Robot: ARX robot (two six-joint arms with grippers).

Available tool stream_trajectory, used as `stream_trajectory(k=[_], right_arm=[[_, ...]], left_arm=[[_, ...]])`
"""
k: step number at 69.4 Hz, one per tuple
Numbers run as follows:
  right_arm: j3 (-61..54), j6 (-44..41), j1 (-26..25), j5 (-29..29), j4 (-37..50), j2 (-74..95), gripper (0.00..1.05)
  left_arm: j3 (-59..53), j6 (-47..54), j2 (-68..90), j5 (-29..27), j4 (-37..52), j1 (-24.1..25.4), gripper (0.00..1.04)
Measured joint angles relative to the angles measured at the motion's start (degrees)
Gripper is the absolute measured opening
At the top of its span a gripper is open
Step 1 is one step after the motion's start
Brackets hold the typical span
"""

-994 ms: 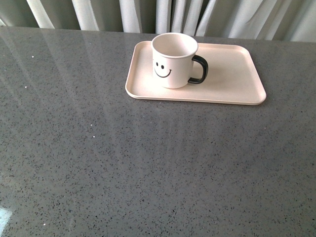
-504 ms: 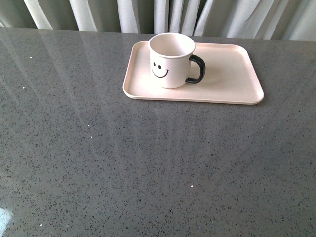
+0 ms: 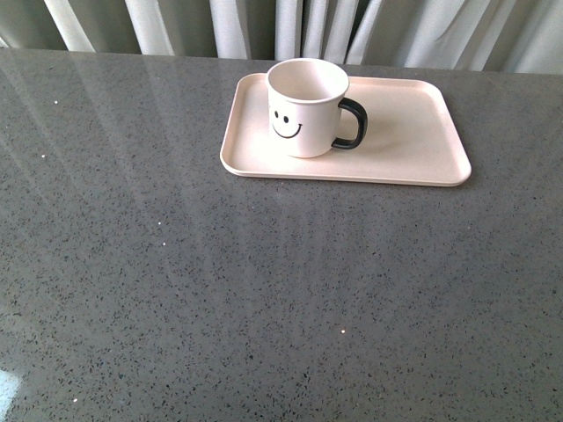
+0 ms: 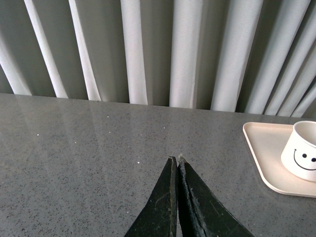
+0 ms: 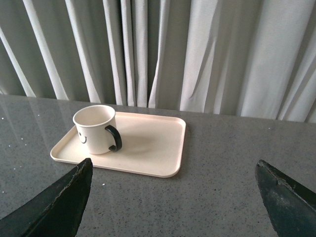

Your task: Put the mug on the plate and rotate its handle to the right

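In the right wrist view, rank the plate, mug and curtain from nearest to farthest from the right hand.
1. Plate: its near rim lies just ahead of the open right hand.
2. Mug: standing on the plate, behind that rim.
3. Curtain: hanging farthest back, behind both.

Left fingers (image 4: 197,207): you see both dark blades pressed together, tips meeting with nothing between them, above bare bench.
Bench (image 4: 89,148): grey speckled stone with a soft sheen, running back to the curtain.
Curtain (image 4: 187,49): white pleats over a darker backing, filling the far side.
Plate (image 4: 264,148): pale pink-beige, flat on the bench, well apart from your fingers; only two rounded corners and part of its rim show before the picture cuts it off.
Mug (image 4: 301,155): white, upright on the plate, partly cropped.
Smiley face (image 4: 307,159): black, turned toward you; the handle cannot be made out here.
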Motion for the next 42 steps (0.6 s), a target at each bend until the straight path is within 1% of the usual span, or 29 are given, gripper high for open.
stream_trajectory(k=[42], right_arm=[[0.00, 0.00, 0.00, 0.00, 0.00, 0.00, 0.96]], left_arm=[[-0.59, 0.02, -22.60, 0.02, -20.70, 0.00, 0.01]])
